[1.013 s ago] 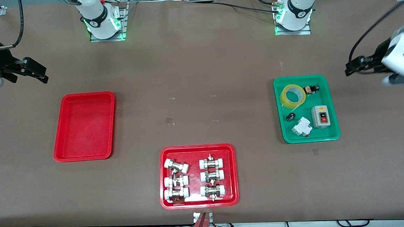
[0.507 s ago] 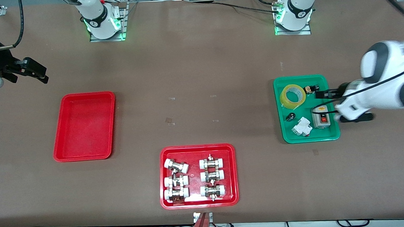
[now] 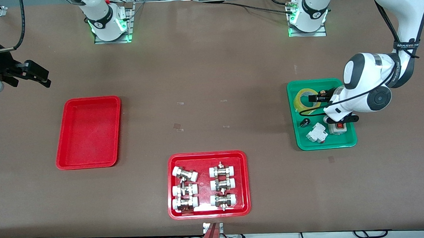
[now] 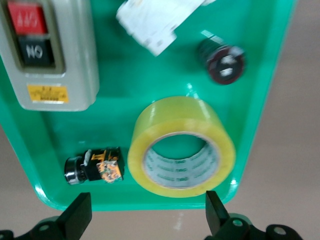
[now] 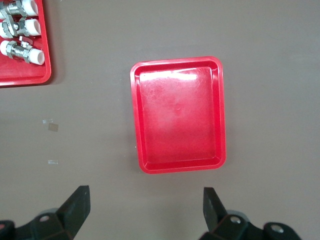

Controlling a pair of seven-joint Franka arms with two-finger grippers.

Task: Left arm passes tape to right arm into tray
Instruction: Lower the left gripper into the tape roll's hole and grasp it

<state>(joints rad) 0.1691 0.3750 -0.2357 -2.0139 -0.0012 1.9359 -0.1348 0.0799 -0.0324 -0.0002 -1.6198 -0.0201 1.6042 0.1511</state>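
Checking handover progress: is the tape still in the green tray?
Yes. The tape lies flat in the green tray, ungripped.

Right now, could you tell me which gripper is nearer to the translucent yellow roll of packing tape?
Left. The left gripper hangs open over the tape in the green tray; the right gripper waits open past the plain red tray.

A brown table (image 3: pixel 209 78) carries a plain red tray (image 3: pixel 88 132), a fittings tray (image 3: pixel 209 211) and a green tray (image 3: pixel 323 144).
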